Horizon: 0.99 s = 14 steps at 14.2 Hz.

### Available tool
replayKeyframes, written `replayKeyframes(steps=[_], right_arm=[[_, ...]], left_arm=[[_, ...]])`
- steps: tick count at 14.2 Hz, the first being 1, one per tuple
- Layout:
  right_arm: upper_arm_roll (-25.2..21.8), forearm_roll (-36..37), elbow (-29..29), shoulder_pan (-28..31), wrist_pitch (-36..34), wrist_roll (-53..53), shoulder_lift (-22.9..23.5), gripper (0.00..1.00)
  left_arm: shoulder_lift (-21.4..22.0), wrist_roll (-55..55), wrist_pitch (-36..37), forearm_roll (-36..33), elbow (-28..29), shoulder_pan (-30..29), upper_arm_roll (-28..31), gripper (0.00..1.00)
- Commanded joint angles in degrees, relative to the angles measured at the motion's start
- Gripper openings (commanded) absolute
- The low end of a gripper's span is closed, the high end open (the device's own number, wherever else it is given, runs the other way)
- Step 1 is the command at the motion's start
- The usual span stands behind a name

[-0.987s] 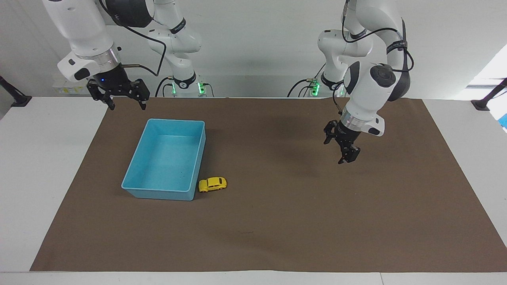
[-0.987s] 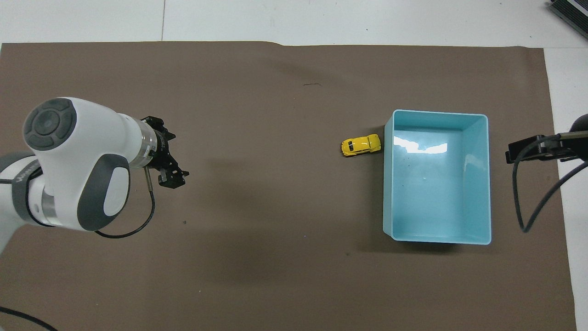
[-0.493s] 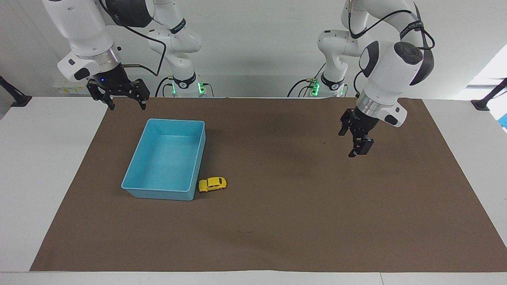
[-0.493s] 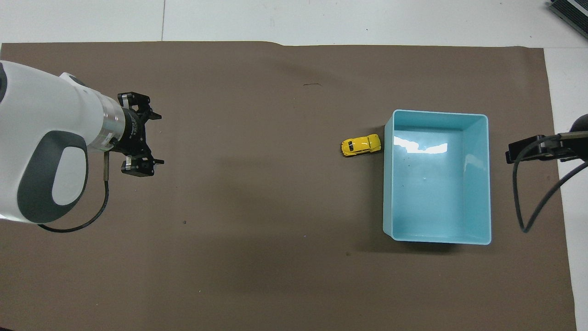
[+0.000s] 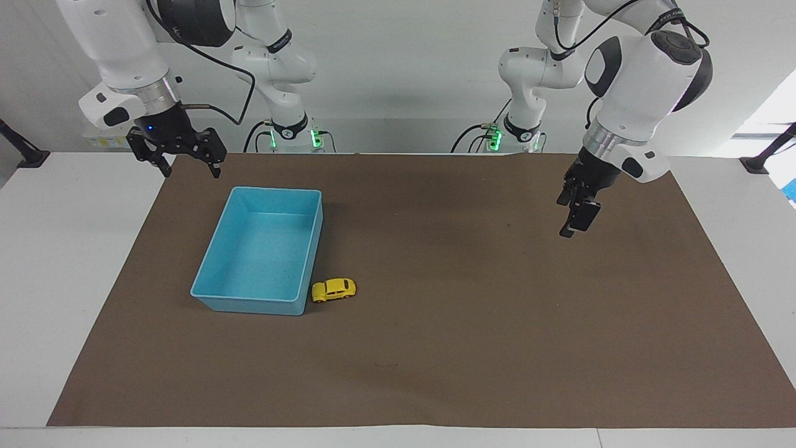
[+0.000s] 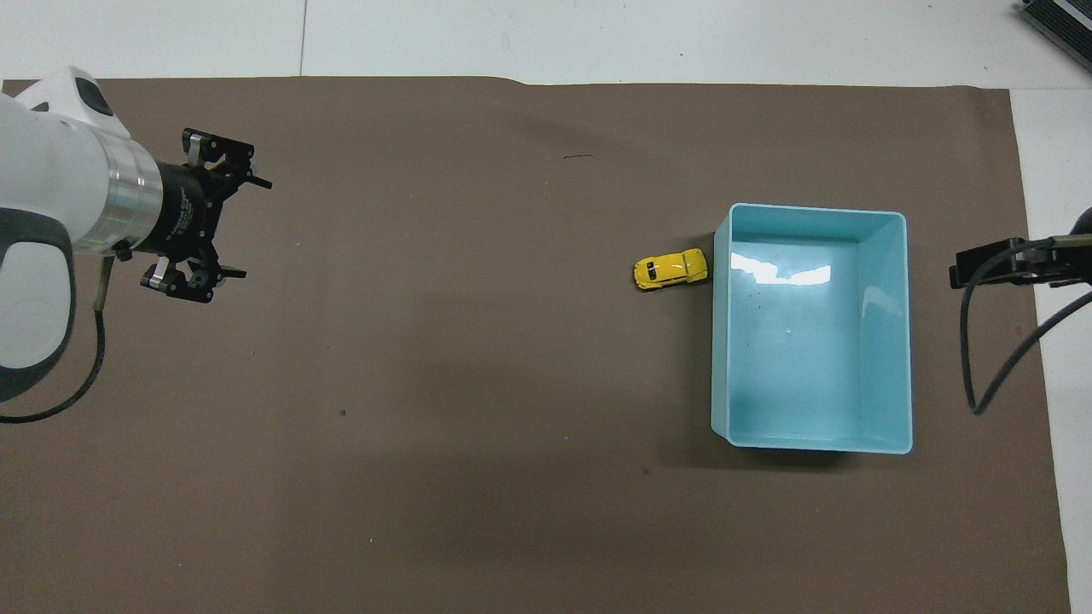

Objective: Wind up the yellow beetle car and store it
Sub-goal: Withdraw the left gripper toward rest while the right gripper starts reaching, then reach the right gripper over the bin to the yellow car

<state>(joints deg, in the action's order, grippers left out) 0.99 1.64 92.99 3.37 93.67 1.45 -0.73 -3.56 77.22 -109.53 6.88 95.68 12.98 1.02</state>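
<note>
The yellow beetle car (image 5: 334, 289) stands on its wheels on the brown mat, tight against the corner of the blue bin (image 5: 277, 190) that is farthest from the robots, on the bin's side toward the left arm's end. The car (image 6: 670, 269) and the bin (image 6: 722, 341) also show in the overhead view; the bin is empty. My left gripper (image 5: 575, 218) is raised over bare mat at the left arm's end, far from the car, and it (image 6: 247, 228) is open and empty. My right gripper (image 5: 190, 171) hangs open and empty above the mat's edge beside the bin's outer long side.
The brown mat (image 5: 472, 348) covers most of the white table (image 5: 56, 280). A black part of the right arm with its cable (image 6: 994, 264) juts into the overhead view beside the bin.
My left gripper has risen and swung away from the middle toward the left arm's end of the table. My right gripper has shifted slightly outward. The car and bin have not moved.
</note>
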Motion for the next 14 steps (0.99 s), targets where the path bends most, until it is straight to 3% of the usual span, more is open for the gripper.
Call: replayKeyframes(steps=[1, 5, 14], right_arm=[[0.2, 0.2, 1.8, -0.4, 1.8, -4.1, 0.5, 1.0], [0.9, 0.1, 1.9, -0.6, 4.5, -16.1, 3.4, 1.0], [0.9, 0.1, 1.9, -8.0, 12.9, -46.4, 11.5, 1.0]], left_arm=[[0.8, -7.0, 2.4, -1.2, -2.1, -1.6, -0.8, 1.0], [2.8, -23.8, 3.9, -1.2, -2.7, -4.0, -0.7, 1.0], [6.2, -56.9, 13.6, -1.2, -2.6, -7.8, -0.4, 1.0]])
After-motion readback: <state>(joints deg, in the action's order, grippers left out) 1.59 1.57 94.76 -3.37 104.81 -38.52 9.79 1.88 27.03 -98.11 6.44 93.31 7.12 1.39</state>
